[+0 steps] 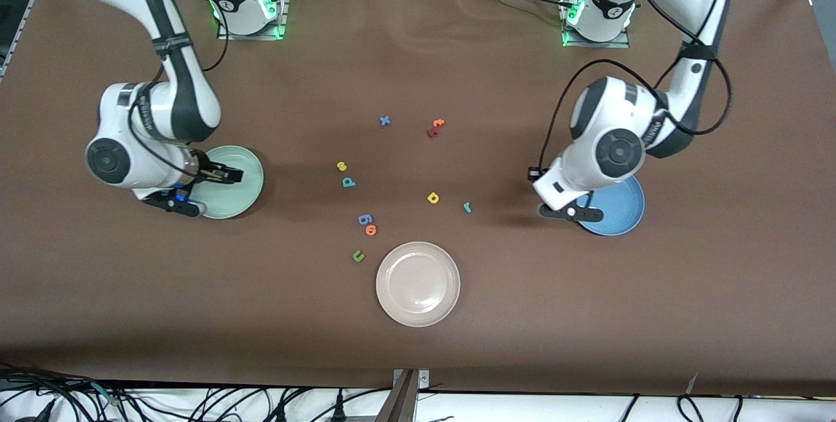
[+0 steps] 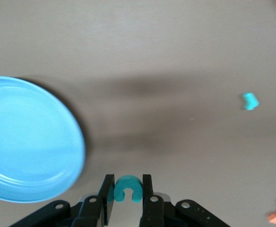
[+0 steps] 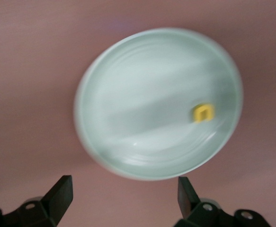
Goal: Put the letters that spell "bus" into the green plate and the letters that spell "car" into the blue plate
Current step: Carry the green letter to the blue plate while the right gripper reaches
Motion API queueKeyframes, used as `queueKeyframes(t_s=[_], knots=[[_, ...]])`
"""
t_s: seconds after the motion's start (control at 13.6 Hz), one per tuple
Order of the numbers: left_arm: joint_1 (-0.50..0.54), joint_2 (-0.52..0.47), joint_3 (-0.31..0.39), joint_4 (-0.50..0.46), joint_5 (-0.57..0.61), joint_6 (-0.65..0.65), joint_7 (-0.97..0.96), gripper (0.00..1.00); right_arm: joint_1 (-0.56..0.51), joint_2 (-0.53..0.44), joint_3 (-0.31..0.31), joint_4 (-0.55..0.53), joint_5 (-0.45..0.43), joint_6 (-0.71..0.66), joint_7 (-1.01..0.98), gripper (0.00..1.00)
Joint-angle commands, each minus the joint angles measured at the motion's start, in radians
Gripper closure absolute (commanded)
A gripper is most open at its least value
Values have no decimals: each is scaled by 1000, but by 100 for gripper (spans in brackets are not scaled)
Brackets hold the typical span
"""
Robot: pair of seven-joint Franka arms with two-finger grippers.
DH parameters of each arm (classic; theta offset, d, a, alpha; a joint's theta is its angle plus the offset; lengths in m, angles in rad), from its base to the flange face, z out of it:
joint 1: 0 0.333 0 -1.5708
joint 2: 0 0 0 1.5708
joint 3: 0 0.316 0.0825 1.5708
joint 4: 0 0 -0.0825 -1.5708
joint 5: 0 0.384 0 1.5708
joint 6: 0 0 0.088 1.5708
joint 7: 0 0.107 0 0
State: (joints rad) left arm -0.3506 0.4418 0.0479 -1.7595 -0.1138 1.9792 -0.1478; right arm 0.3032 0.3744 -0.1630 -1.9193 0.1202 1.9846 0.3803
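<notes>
My left gripper [image 2: 127, 189] is shut on the teal c [image 2: 127, 187], held over the table just beside the blue plate [image 2: 29, 142] [image 1: 620, 210]. My right gripper [image 3: 123, 194] [image 1: 222, 175] hangs open and holds nothing, at the rim of the green plate [image 3: 142, 94] [image 1: 241, 196]. A yellow u [image 3: 203, 113] lies in that plate. On the table between the plates lie the yellow s [image 1: 341, 166], teal b [image 1: 348, 182], yellow a [image 1: 432, 198] and teal r [image 1: 467, 207] [image 2: 250, 101].
A cream-white plate [image 1: 418, 283] sits nearer the front camera. Around it lie a blue g [image 1: 364, 219], orange o [image 1: 371, 230] and dark green u [image 1: 358, 255]. Farther back are a blue x [image 1: 385, 121], orange t [image 1: 438, 123] and a dark red letter [image 1: 432, 132].
</notes>
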Motion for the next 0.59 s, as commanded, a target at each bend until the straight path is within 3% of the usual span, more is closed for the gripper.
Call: queueKeyframes(t_s=[0.0, 0.22, 0.52], knots=[[80, -28, -13, -21, 61, -31, 111, 91, 1, -25, 112, -9, 10, 0, 167, 2], [146, -23, -11, -21, 66, -31, 212, 96, 5, -6, 233, -10, 9, 75, 380, 2], [197, -3, -11, -11, 95, -20, 252, 96, 103, 63, 252, -14, 6, 210, 563, 2]])
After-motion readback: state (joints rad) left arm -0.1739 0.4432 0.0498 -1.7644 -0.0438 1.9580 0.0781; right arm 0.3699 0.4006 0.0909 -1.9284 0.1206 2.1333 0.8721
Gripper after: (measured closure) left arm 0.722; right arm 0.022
